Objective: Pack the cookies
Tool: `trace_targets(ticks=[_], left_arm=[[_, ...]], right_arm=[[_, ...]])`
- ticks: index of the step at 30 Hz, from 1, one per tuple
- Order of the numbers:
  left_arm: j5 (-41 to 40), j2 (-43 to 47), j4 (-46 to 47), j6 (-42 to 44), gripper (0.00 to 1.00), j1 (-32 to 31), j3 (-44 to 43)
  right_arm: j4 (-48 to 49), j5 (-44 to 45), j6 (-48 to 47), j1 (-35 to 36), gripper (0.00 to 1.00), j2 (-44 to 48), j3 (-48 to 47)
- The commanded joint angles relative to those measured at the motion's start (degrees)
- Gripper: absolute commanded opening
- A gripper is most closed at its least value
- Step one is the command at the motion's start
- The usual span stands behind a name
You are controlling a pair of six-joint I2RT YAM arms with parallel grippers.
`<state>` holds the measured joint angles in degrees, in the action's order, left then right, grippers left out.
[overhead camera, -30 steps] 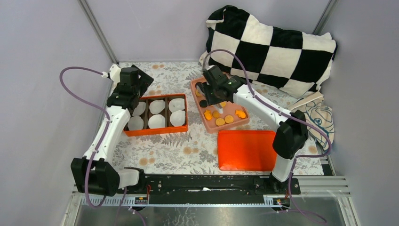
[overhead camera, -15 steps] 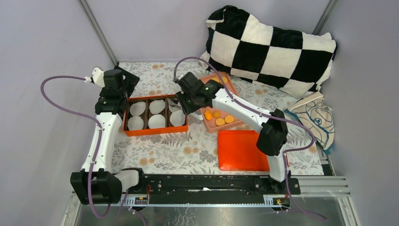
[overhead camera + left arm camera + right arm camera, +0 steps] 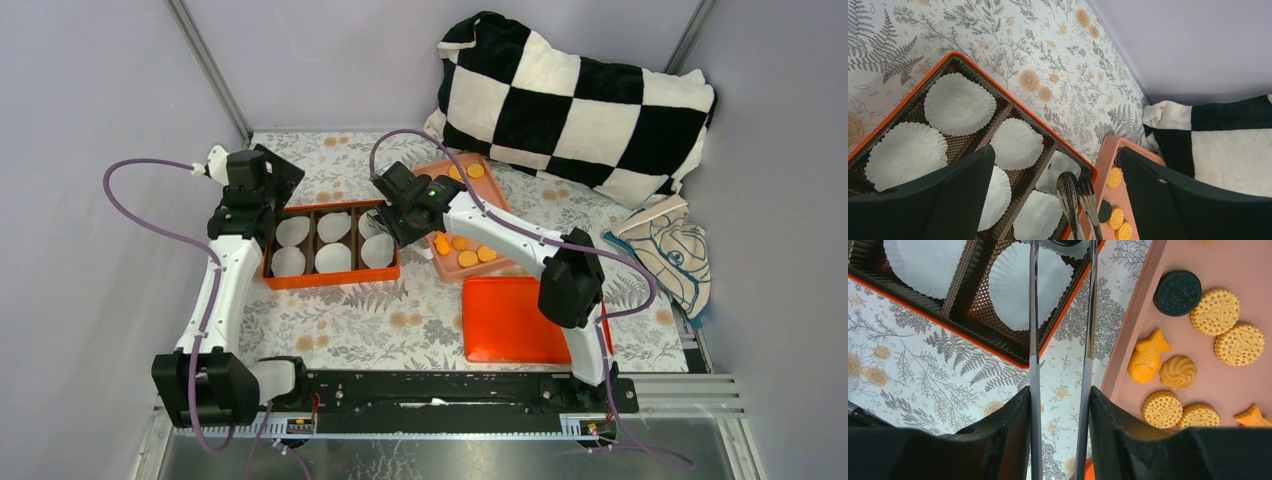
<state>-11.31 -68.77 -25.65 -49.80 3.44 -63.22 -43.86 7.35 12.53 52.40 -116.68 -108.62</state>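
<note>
Several golden-orange cookies (image 3: 1215, 311) and a black one (image 3: 1177, 292) lie in a pink tray (image 3: 500, 262); they also show in the left wrist view (image 3: 1116, 217). An orange box (image 3: 330, 282) holds white paper liners (image 3: 1028, 287) in its compartments. My right gripper (image 3: 402, 212) is shut on metal tongs (image 3: 1034, 315), whose tips reach over the box's far right compartment (image 3: 1062, 172). A dark round thing sits between the tong tips at the top edge of the right wrist view; I cannot tell if it is a cookie. My left gripper (image 3: 255, 185) is open and empty above the box's far left corner.
A flat orange lid (image 3: 520, 320) lies near the front, right of centre. A black-and-white checked pillow (image 3: 580, 90) fills the back right, and a folded printed cloth (image 3: 670, 250) lies at the right edge. Grey walls close in the floral mat.
My right arm swung left with the tongs, from over the pink tray to over the box's right end. My left gripper shifted slightly near the box's far left corner.
</note>
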Motion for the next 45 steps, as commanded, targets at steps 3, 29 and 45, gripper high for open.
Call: trace_targets(ticks=[3,29,45], left_arm=[[1.46,1.45,3.39,2.27,0.99,0.47,1.13],[9.47,2.25,7.07,2.54,0.99,0.34,2.29],[11.05,1.83,8.23,2.04,0.99,0.34,2.92]], right_arm=[[1.48,3.3,-1.46,0.07,0.48,-1.95,-3.99],[1.15,23.71,-0.83,-0.91,0.55,13.98,10.08],[5.46,17.76,0.21,-13.12,0.54,10.13,17.1]])
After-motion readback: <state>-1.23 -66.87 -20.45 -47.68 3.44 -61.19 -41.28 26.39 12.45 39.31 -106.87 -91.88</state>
